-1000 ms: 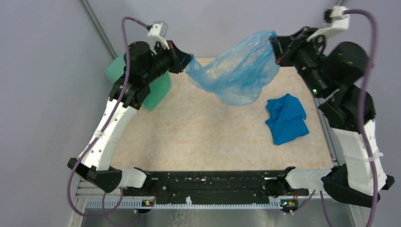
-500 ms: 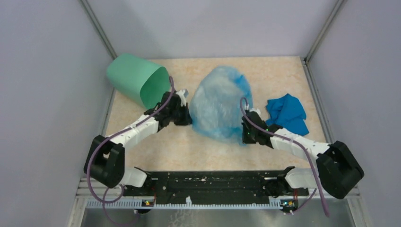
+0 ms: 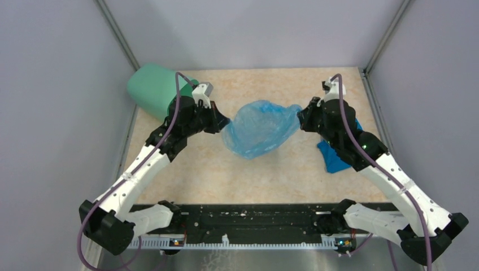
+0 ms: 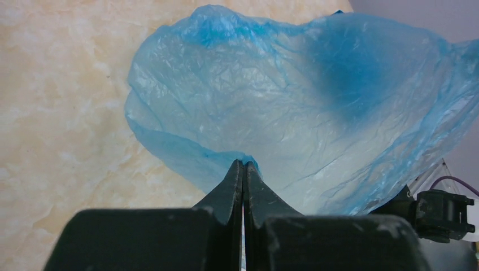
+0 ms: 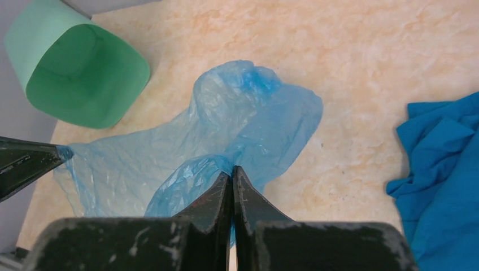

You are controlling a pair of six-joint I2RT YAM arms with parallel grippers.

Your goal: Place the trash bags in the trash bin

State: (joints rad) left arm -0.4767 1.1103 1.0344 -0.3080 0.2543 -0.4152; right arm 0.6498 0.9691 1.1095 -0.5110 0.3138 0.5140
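Far left corner: green bin point(image 3: 153, 94) lying on its side on the table point(image 3: 226, 169). The right wrist view shows its rounded-square mouth point(image 5: 85, 79) facing toward the middle of the table; inside looks bare as far as can be seen.

Just right of the bin: left gripper point(image 3: 221, 123), fingers pressed together and clamped on the left edge of the bag. The left wrist view shows the two black fingertips point(image 4: 243, 169) meeting with a fold of blue film pinched between them.

Centre: light blue plastic bag point(image 3: 260, 129), thin and crinkled, stretched between the two grippers and sagging in the middle toward the near side. Its lower part looks to rest on or just above the table; cannot tell which. Bag sits outside the bin, near its mouth, to the right of it.

Right of the bag: right gripper point(image 3: 301, 114), fingers together and clamped on the bag's right edge; the right wrist view shows film bunched at the closed fingertips point(image 5: 230, 175).

Far right: dark blue cloth point(image 5: 446, 169) crumpled on the table, partly under the right arm, apart from the bag.
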